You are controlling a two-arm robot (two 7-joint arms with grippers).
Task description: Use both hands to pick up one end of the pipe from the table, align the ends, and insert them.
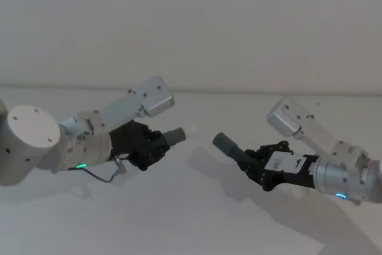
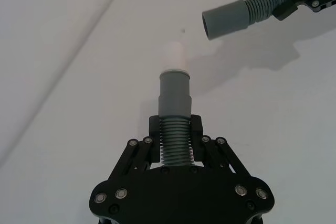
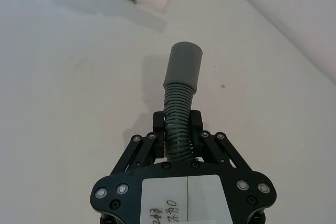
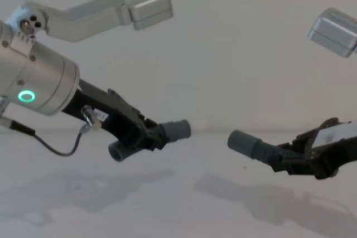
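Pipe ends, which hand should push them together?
Probably the left hand. It grips its short piece just behind the white-tipped end, so that stub looks stiff. The right hand holds farther back, and its ribbed pipe bends before the open end.

tabletop (image 1: pixel 179 225): white matte, running back flat to the pale wall (image 1: pixel 191 22) | soft grey shadows (image 1: pixel 206 165) falling across it left and right | one small dark speck (image 3: pixel 222 85) sitting on the surface

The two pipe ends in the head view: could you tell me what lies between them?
Nothing: bare table alone shows between the white-tipped end held by the left gripper and the grey cuff held by the right gripper, head view.
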